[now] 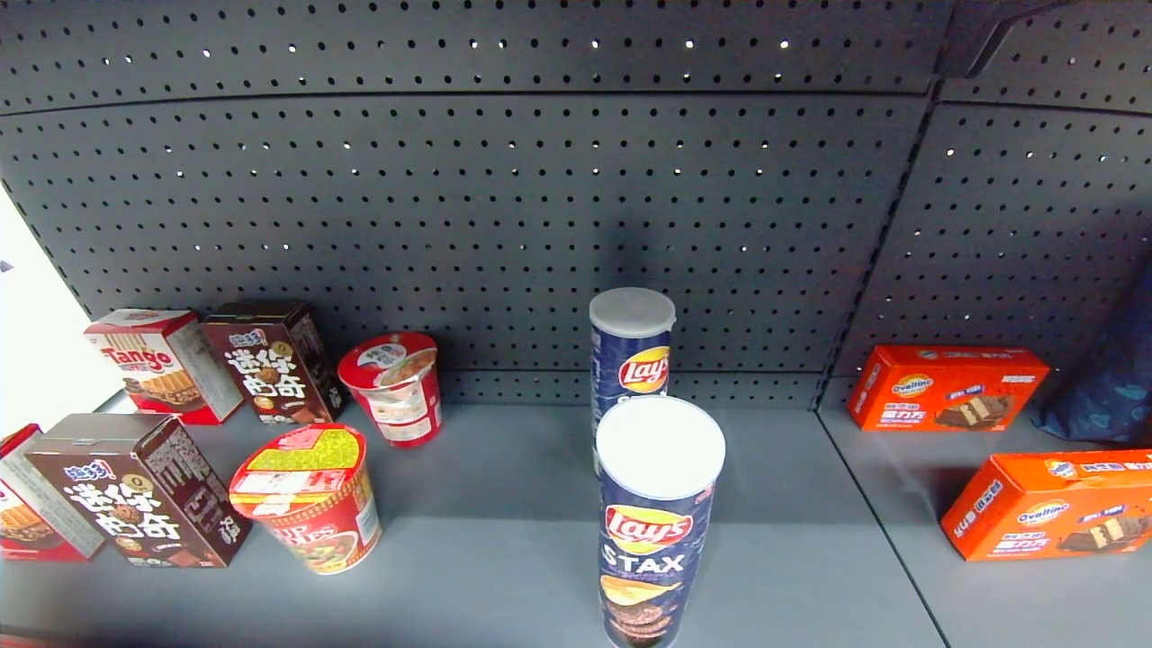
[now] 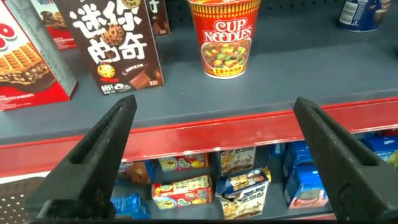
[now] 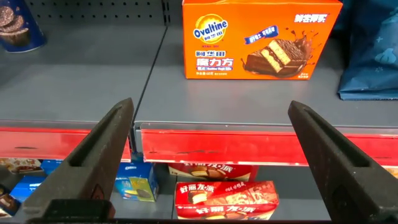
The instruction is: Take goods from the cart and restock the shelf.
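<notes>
Shelf (image 1: 504, 468), smooth grey metal, bears cylindrical chip cans (image 1: 660, 522); left hand (image 2: 214, 101) and right hand (image 3: 210, 102) apart.

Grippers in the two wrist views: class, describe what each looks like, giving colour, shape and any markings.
The left gripper has two matte, dark grey to black fingers, each a long wedge tapering to a narrow tip, with flat faces and sharp edges. The right gripper looks the same. Both have plain, unmarked surfaces.
</notes>
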